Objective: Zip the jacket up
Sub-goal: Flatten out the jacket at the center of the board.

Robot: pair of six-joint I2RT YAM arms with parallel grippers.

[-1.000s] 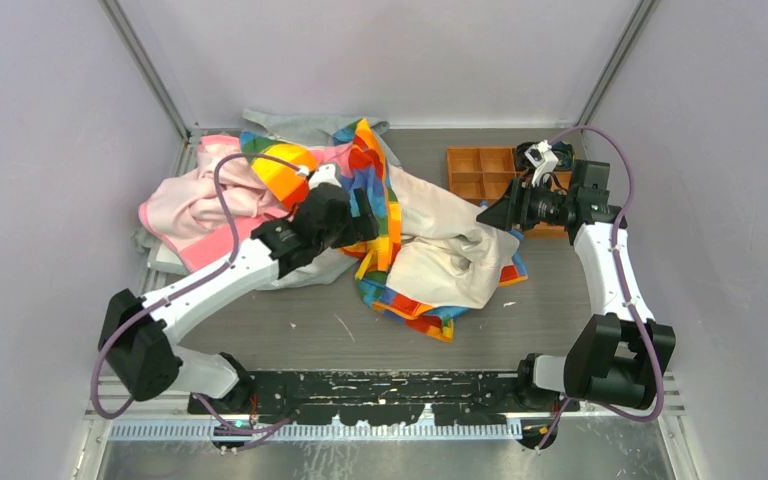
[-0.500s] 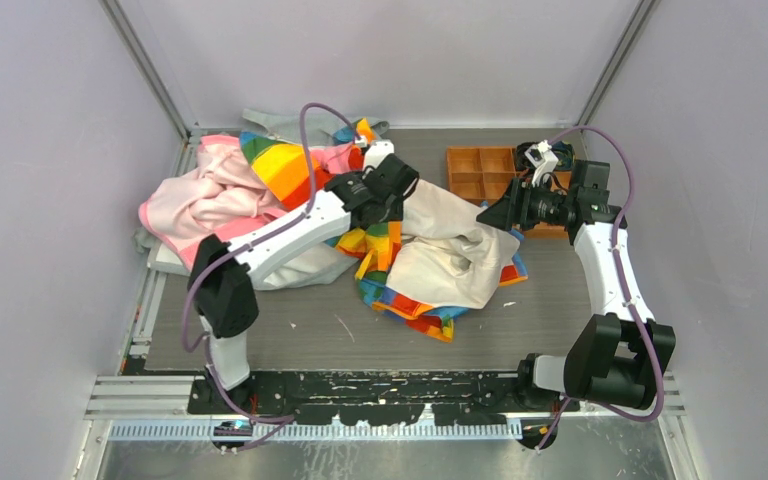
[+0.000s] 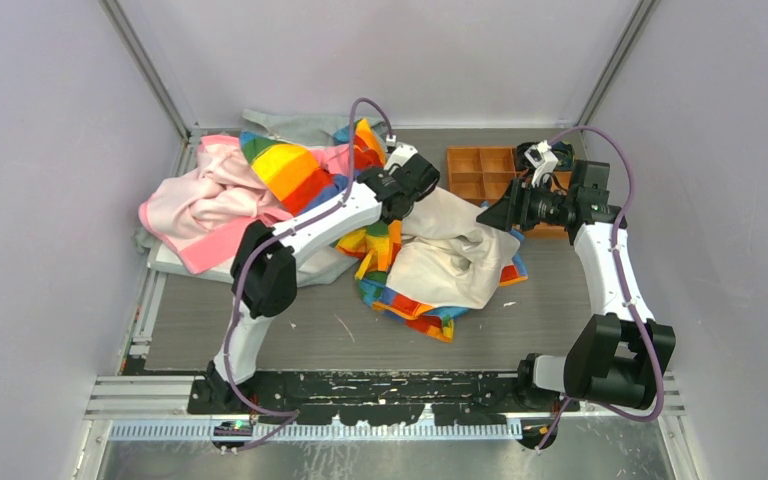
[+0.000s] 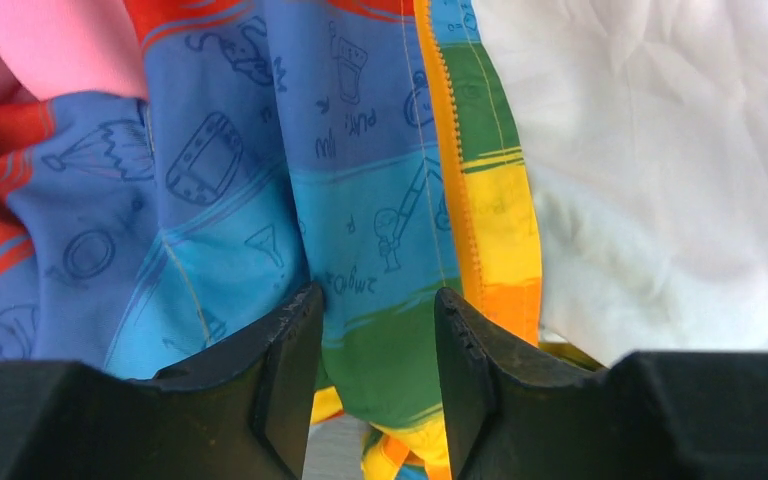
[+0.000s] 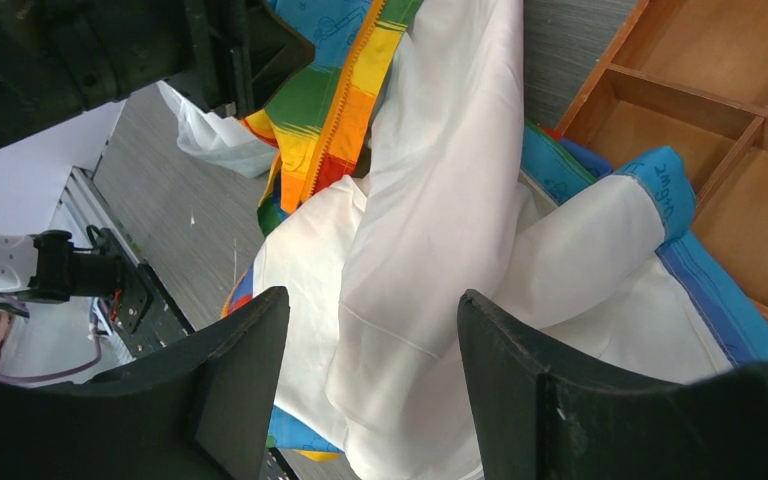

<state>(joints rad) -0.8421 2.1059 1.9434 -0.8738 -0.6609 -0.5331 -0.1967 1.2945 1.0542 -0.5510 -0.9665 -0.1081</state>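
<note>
Small rainbow-striped fabric jacket [image 3: 438, 262] lies crumpled and unzipped, cream lining up, mid grey surface [image 3: 260, 335]. Left end effector [image 4: 373, 300], partly open, hovers by its orange zipper tape [image 4: 447, 150]. Right end effector [image 5: 370, 300] gapes wide, empty. Seemingly the zipper-finding step; next, pinch its lower end.

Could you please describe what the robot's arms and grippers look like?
Both arms have white link shells with black joints: the left arm and right arm. A purple cable loops along each. The left gripper and right gripper have matte black wedge-shaped fingers. I see no legible markings.
</note>
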